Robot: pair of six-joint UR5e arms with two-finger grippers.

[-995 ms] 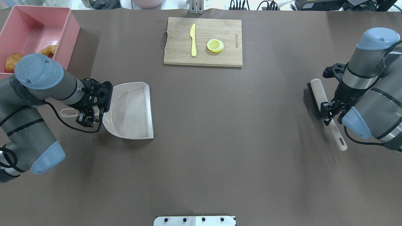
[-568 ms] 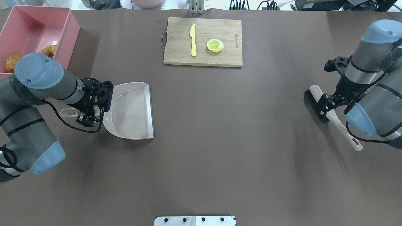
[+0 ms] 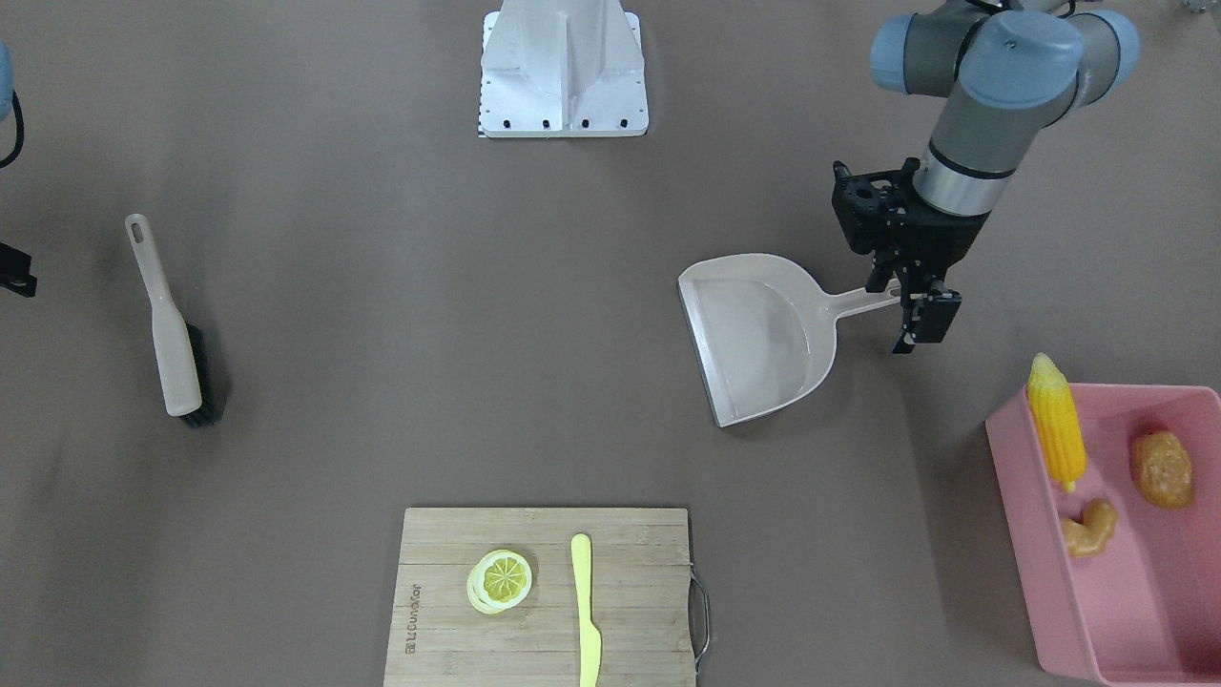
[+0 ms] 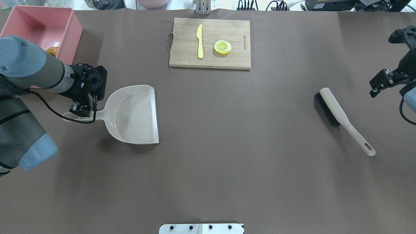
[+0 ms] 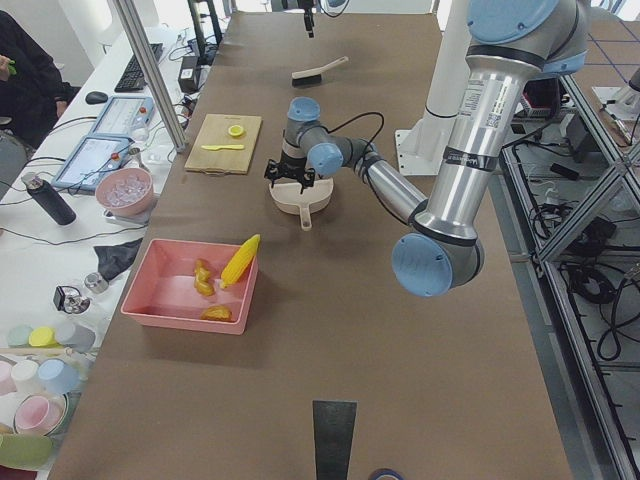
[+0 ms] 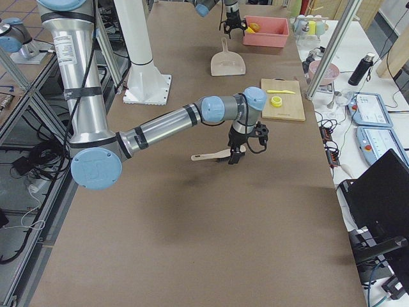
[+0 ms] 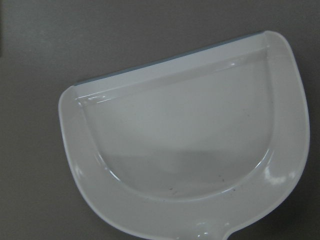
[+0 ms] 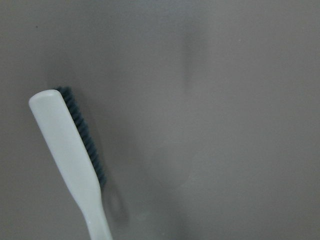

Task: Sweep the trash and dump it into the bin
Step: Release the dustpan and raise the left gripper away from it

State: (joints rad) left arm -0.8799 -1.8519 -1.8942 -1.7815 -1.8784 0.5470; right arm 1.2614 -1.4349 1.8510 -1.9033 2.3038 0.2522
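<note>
The trash lies in the pink bin: a yellow corn cob leaning on its wall, a tan-brown potato lump and a ginger root. In the overhead view my left arm hides part of the bin. My left gripper hovers open over the handle of the empty beige dustpan, which rests flat on the table. The brush lies alone on the table. My right gripper is open, up and to the right of the brush, holding nothing.
A wooden cutting board at the far middle carries a pale yellow knife and a lemon slice. The robot's white base plate stands at the near edge. A person sits beside the table's far side.
My right gripper let go of the brush and pulled away to the right; the brush now lies on the table. My left gripper lifted off the dustpan handle and shifted back.
</note>
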